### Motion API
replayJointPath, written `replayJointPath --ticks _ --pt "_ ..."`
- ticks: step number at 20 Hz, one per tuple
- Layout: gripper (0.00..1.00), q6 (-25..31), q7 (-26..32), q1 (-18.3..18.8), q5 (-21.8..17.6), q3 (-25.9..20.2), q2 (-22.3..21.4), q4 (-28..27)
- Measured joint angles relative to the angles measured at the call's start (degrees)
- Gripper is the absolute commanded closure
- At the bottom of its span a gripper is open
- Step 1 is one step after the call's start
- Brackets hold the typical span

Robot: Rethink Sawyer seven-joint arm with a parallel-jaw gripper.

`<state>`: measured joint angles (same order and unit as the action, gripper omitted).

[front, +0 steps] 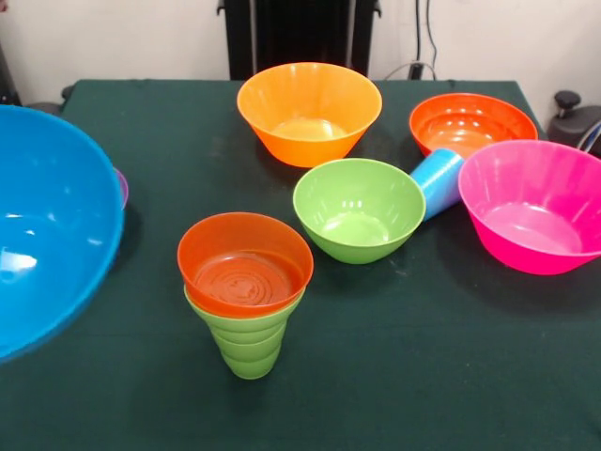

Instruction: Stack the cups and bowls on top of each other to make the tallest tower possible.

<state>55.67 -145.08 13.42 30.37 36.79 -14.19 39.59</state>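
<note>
Gripper: not visible, so jaw state cannot be told
Stack: small orange bowl (245,264) seated in upright lime green cup (248,340)
Blue cup (438,180): tipped between green bowl (359,209) and pink bowl (536,205)

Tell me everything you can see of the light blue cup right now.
The light blue cup is a small, glossy, plastic-looking tumbler lying tipped on its side on the green table. It sits in the gap between the green bowl, the pink bowl and the red-orange bowl. Its rounded upper end overlaps the red-orange bowl's near rim; its lower end is hidden behind the other two. Whether it actually touches them is unclear. Its mouth is not visible.
</note>
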Motion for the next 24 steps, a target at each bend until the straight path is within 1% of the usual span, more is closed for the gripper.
replayJointPath --ticks 13,14,18,20,24 --pt "1.0 0.0 -0.3 -4.6 0.0 0.0 -0.2 0.2" --pt "1.0 0.0 -0.3 -5.4 0.0 0.0 -0.6 0.8" --pt "1.0 0.0 -0.3 -6.8 0.0 0.0 -1.5 2.5" --pt "1.0 0.0 -0.3 -8.2 0.0 0.0 -2.7 5.3" --pt "1.0 -0.3 -0.3 -9.7 0.0 0.0 -4.5 9.3"
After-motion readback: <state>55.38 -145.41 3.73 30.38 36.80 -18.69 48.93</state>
